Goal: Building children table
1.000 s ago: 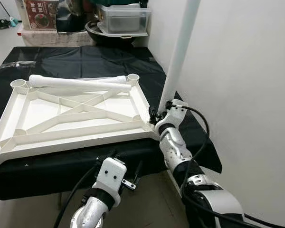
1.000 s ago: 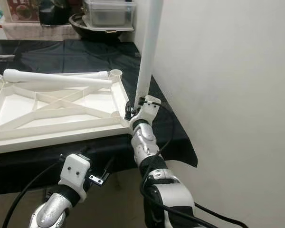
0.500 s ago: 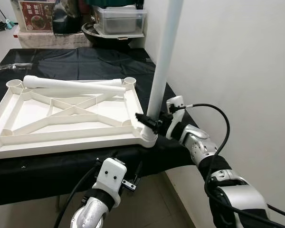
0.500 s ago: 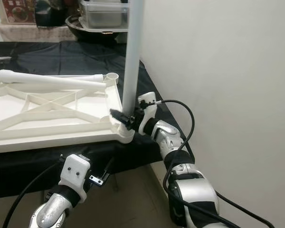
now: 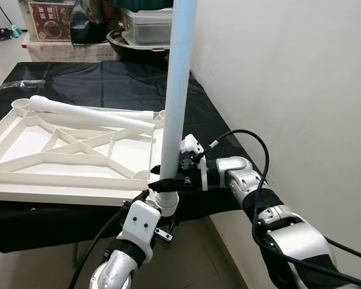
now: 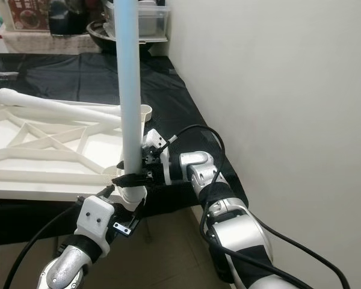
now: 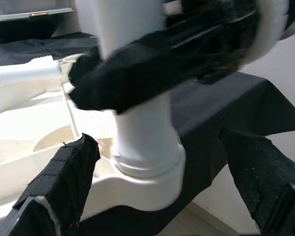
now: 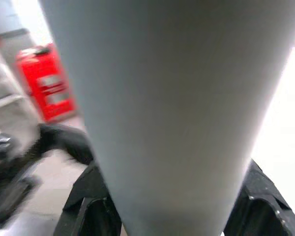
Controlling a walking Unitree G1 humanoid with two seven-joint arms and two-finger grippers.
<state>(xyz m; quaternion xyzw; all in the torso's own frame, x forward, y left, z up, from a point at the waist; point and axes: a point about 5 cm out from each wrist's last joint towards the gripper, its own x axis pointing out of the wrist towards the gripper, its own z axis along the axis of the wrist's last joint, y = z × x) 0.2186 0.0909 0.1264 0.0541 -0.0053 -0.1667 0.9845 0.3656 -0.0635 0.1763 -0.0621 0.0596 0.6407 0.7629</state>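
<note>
A white tabletop (image 5: 60, 180) lies upside down on the black-clothed table (image 5: 108, 81). A white leg (image 5: 176, 90) stands upright in its near right corner socket (image 7: 147, 167). My right gripper (image 5: 167, 180) reaches in from the right and is shut on the leg just above the socket; its fingers (image 8: 88, 211) flank the leg in the right wrist view. My left gripper (image 7: 157, 140) is just below that corner at the table's front edge, open, with its fingers (image 7: 64, 182) wide apart on either side of the socket. A second leg (image 5: 90, 112) lies across the tabletop's far end.
A white wall (image 5: 289, 72) runs close along the table's right side. Storage boxes and a dark pot (image 5: 144, 27) crowd the shelf behind the table. Bare floor (image 5: 192, 259) shows below the front edge.
The tabletop has slid so its legged corner now sits at the front edge above my left gripper. My right arm has swung round to the leg's right side, still gripping it. The view has barely shifted.
</note>
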